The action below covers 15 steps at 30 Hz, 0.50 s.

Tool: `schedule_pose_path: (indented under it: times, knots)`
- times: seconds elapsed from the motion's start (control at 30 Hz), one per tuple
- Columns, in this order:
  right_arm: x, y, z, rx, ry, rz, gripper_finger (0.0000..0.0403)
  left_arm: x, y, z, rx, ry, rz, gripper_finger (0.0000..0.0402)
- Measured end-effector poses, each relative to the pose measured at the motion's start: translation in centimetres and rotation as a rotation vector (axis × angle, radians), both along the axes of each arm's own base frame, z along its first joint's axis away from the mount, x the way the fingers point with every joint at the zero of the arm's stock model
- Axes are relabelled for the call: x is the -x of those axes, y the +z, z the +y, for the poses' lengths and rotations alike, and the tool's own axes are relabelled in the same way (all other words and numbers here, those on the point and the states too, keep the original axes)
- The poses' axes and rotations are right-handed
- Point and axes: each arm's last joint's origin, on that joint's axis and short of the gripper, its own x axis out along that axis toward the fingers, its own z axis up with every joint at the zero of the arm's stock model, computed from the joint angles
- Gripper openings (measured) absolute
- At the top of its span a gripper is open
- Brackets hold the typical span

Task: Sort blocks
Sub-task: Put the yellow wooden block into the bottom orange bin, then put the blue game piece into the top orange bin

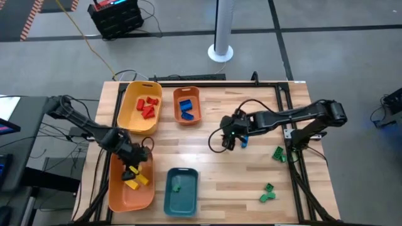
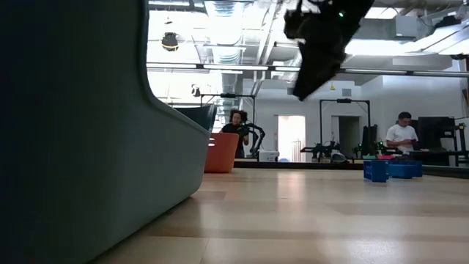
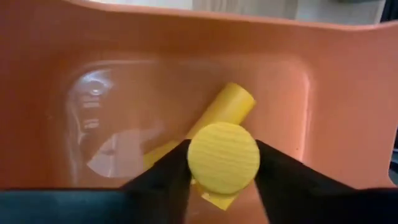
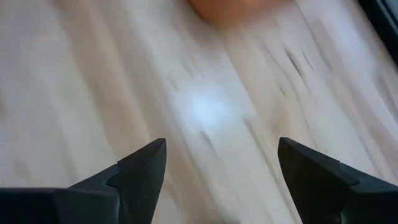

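Yellow block [image 3: 224, 155] is gripped across its round end by the left end effector [image 3: 222, 177] over the orange tray [image 1: 119, 194] — judged light, rigid, slick; best pinched on opposite faces. Right end effector [image 4: 221, 165] is spread wide, empty, above bare wooden bench [image 1: 251, 182]. Green blocks [image 1: 269, 193] lie loose near the bench edge. An open lab with people is seen behind.
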Motion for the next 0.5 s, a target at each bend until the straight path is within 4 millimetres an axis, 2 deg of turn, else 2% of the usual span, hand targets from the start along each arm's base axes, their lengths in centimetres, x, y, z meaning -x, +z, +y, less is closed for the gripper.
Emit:
schedule_pose_path:
  times: [0.13,0.23,0.37,0.5]
  knots:
    - [0.5,-1.2,-0.7,-0.021,-0.08,0.116,0.0317,0.2,0.0,-0.3,-0.019,0.013,-0.009,0.0221]
    - [0.4,-2.2,-0.7,-0.042,-0.104,0.18,0.0318,0.1,0.0,-0.4,-0.009,0.017,-0.014,0.0263]
    - [1.1,-3.6,-1.2,-0.157,-0.302,0.291,0.0318,-0.1,0.4,-0.7,0.058,0.002,-0.023,0.0276]
    - [1.9,-4.6,-1.2,-0.173,-0.48,0.399,0.0318,-0.5,2.1,-1.1,0.111,-0.027,-0.069,0.0272]
